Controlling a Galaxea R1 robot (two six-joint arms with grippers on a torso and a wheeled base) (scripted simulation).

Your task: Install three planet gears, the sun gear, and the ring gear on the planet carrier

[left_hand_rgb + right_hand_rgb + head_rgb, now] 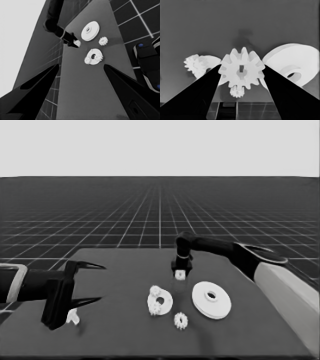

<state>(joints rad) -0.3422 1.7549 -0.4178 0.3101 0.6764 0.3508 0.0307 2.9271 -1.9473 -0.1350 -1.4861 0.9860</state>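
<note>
gripped a gear point(242, 71) in the right gripper point(180, 275), best kept level and aligned above the smaller round part point(161, 301).

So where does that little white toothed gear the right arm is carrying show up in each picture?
Head view: small white toothed gear in the right gripper, behind the discs.
Left wrist view: at the far arm's tip.
Right wrist view: centre, between the fingers.
Shared landmark: larger round part.

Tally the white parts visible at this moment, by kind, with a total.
Toothed gears: 4, two on the smaller round part, one loose on the table, one in the right gripper.
Round parts with a centre hole: 2, smaller and larger.
Thin white piece: 1.
Total: 7.
</note>
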